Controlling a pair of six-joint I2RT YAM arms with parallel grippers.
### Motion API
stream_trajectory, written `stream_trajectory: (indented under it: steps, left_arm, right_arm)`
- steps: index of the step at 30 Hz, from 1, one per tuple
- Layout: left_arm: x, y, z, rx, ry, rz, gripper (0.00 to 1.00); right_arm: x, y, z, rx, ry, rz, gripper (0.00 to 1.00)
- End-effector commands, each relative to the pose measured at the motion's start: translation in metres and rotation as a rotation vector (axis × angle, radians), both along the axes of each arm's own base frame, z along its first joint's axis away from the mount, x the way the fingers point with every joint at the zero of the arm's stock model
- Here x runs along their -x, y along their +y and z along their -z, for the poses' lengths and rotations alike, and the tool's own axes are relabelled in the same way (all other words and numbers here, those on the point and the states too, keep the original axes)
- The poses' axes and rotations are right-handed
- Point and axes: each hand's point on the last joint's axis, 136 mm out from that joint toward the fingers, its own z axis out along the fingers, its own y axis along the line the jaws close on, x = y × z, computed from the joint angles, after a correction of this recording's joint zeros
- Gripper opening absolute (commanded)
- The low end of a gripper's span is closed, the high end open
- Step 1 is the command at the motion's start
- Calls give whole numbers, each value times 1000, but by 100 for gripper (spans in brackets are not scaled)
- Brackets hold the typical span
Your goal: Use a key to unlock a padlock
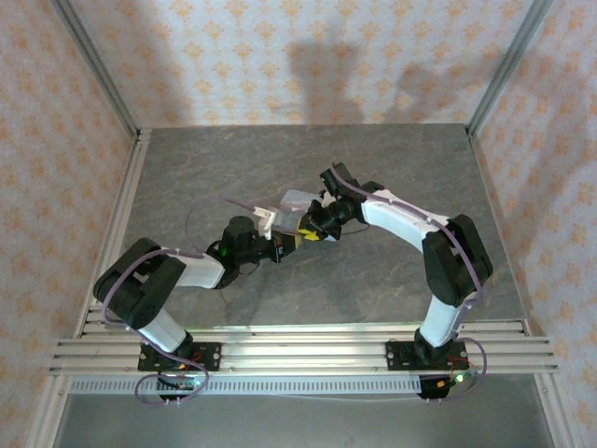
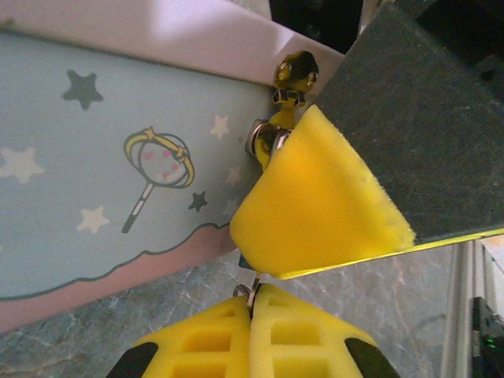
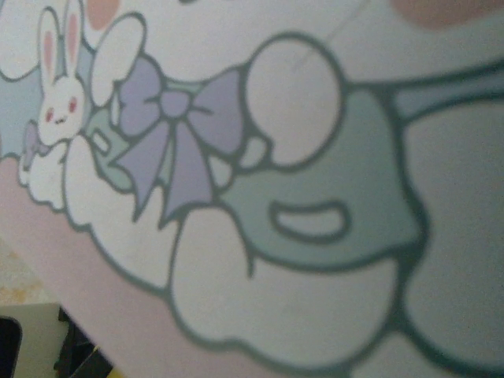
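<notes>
Above the table (image 1: 205, 177) the tin (image 1: 295, 201) is held behind the left hand (image 1: 297, 241), key (image 2: 252, 294) in it, and right hand (image 1: 317, 231).

Grey marbled table (image 1: 233, 159), cartoon tin (image 1: 297, 199)

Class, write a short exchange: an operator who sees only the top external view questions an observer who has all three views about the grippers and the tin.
Operator: From above, the left gripper and right gripper meet at the tin. Is the left holding anything?
Observer: Its yellow fingers are pressed together on a thin metal sliver, apparently the key.
Operator: What is ahead of it?
Observer: A brass-coloured latch on the tin's side, and the right gripper's yellow pad just below it.
Operator: And the right wrist camera?
Observer: A close, blurred cartoon rabbit and purple bow on the tin.
</notes>
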Motion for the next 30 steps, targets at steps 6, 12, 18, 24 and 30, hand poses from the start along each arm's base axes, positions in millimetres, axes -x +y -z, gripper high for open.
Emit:
stream_trajectory:
  steps: [6,12,18,24,30]
  left_arm:
    - [-8,-5,7,52,-73,-45,0]
    - [-2,-2,26,41,-34,-54,0]
    - [2,3,39,20,-11,-65,0]
    - [2,7,52,-15,11,-81,0]
    - [1,6,55,-18,17,-81,0]
  right_arm:
    - [20,1,48,74,25,11,14]
    - [23,1,63,85,18,25,28]
    - [19,-3,56,105,-34,61,46]
    - [15,-16,45,138,-95,132,51]
    - [5,-32,27,187,-184,227,51]
